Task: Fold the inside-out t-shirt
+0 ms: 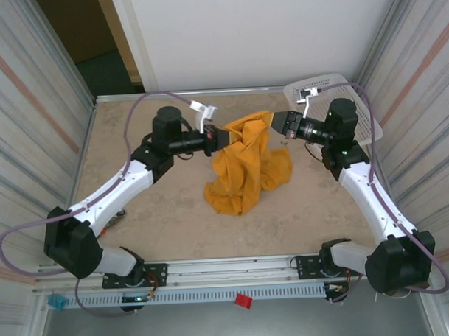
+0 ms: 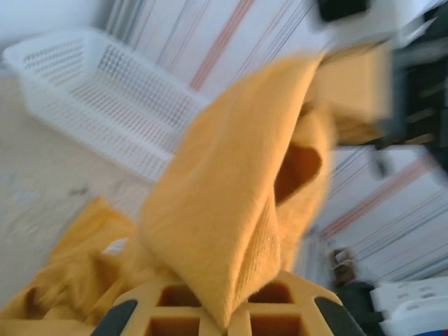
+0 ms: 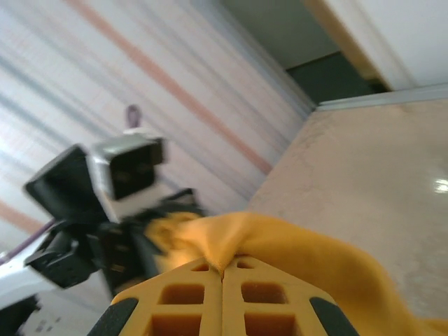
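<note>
Mustard t-shirt (image 1: 246, 167) held aloft.
Left hand (image 1: 222, 137) and right hand (image 1: 277, 122) each clamp its top; hem seemingly brushes worktop (image 1: 160, 214).

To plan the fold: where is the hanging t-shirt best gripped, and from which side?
Grip the t-shirt at its raised top edge, one end from the left, one from the right, tools level. The cloth hangs from that edge and bunches on the table below, so lower parts are layered. The left tool and right tool are shut on it there.

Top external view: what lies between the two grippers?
A lifted edge of the mustard t-shirt spans from left gripper to right gripper, both shut on it, in that view.
</note>
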Robot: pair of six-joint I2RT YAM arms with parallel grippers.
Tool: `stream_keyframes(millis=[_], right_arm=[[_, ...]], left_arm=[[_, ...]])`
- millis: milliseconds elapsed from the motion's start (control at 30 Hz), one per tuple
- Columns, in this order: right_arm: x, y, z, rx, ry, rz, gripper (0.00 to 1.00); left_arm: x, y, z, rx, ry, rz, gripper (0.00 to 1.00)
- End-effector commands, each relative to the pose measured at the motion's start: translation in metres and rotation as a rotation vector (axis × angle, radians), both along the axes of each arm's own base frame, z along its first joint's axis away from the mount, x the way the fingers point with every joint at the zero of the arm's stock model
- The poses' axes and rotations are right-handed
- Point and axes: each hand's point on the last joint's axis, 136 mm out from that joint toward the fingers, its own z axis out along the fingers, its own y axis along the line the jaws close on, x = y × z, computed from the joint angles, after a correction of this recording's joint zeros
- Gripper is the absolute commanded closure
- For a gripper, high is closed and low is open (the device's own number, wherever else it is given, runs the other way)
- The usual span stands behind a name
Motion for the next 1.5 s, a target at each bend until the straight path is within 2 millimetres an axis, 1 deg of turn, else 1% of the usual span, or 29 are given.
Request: stream_keyframes(millis=[0,33,67,100,133,167,300,367,467,567,633,733,767,867,900,933,1033,1067,1100,1133,1167,1233,1267,1333,1367,1400,1467], right_arm=[[0.029,-0.011,-0.031,-0.032,0.100,-0.107,1.00],[0.037,-0.012,-0.047,-0.059,0.150,-0.122,0.91],[0.041,-0.013,-0.058,-0.077,0.188,-0.131,0.74],[0.043,-0.014,-0.065,-0.090,0.216,-0.135,0.62],[0.041,-0.015,-0.065,-0.092,0.219,-0.140,0.56],[0.038,-0.016,-0.063,-0.096,0.215,-0.149,0.52],[0.011,-0.030,-0.038,-0.161,0.163,-0.230,0.45],[-0.004,-0.033,-0.024,-0.170,0.130,-0.256,0.39],[-0.017,-0.023,-0.007,-0.162,0.101,-0.247,0.28],[-0.023,-0.006,0.001,-0.155,0.088,-0.211,0.25],[-0.025,0.005,0.001,-0.169,0.083,-0.193,0.24],[-0.027,0.018,-0.012,-0.205,0.103,-0.175,0.26],[-0.027,0.021,-0.020,-0.224,0.115,-0.177,0.27],[-0.027,0.026,-0.036,-0.254,0.141,-0.181,0.27],[-0.026,0.027,-0.039,-0.256,0.145,-0.181,0.30],[-0.025,0.028,-0.041,-0.255,0.149,-0.178,0.38],[-0.026,0.033,-0.042,-0.244,0.159,-0.148,0.75],[-0.028,0.034,-0.039,-0.239,0.153,-0.141,0.99],[-0.029,0.032,-0.035,-0.236,0.144,-0.142,1.00],[-0.031,0.030,-0.030,-0.231,0.135,-0.145,1.00],[-0.033,0.027,-0.020,-0.215,0.118,-0.140,1.00],[-0.038,0.018,0.008,-0.167,0.072,-0.121,1.00],[-0.041,0.012,0.027,-0.136,0.041,-0.111,1.00],[-0.048,0.002,0.062,-0.082,-0.018,-0.087,1.00],[-0.051,-0.002,0.080,-0.054,-0.050,-0.069,1.00],[-0.056,-0.003,0.096,-0.030,-0.083,-0.046,1.00],[-0.061,-0.002,0.116,-0.005,-0.120,-0.005,1.00]], left_arm=[[-0.032,0.014,0.066,-0.229,-0.073,-0.200,1.00],[-0.034,0.014,0.071,-0.260,-0.064,-0.235,1.00],[-0.036,0.014,0.075,-0.280,-0.055,-0.257,1.00],[-0.036,0.013,0.078,-0.295,-0.044,-0.276,1.00],[-0.035,0.012,0.079,-0.303,-0.035,-0.287,1.00],[-0.034,0.011,0.080,-0.308,-0.031,-0.288,1.00],[-0.026,0.011,0.078,-0.297,-0.027,-0.257,1.00],[-0.024,0.011,0.079,-0.297,-0.032,-0.249,1.00],[-0.024,0.011,0.081,-0.296,-0.033,-0.249,1.00],[-0.023,0.011,0.079,-0.287,-0.031,-0.237,1.00],[-0.023,0.011,0.079,-0.286,-0.028,-0.232,1.00],[-0.024,0.013,0.080,-0.285,-0.032,-0.225,1.00],[-0.024,0.013,0.079,-0.283,-0.032,-0.224,1.00],[-0.026,0.014,0.082,-0.284,-0.038,-0.224,1.00],[-0.026,0.014,0.082,-0.284,-0.039,-0.224,1.00],[-0.027,0.014,0.082,-0.283,-0.038,-0.224,1.00],[-0.024,0.015,0.080,-0.277,-0.038,-0.206,1.00],[-0.022,0.016,0.078,-0.274,-0.039,-0.190,1.00],[-0.019,0.016,0.076,-0.271,-0.036,-0.169,1.00],[-0.015,0.018,0.072,-0.266,-0.030,-0.139,1.00],[-0.008,0.022,0.065,-0.258,-0.022,-0.094,1.00],[0.009,0.033,0.048,-0.239,0.001,0.008,1.00],[0.017,0.041,0.038,-0.233,0.016,0.057,1.00],[0.032,0.058,0.018,-0.231,0.055,0.141,0.84],[0.037,0.066,0.010,-0.234,0.070,0.178,0.71],[0.040,0.072,0.004,-0.235,0.082,0.195,0.61],[0.040,0.079,-0.003,-0.226,0.091,0.211,0.53]])
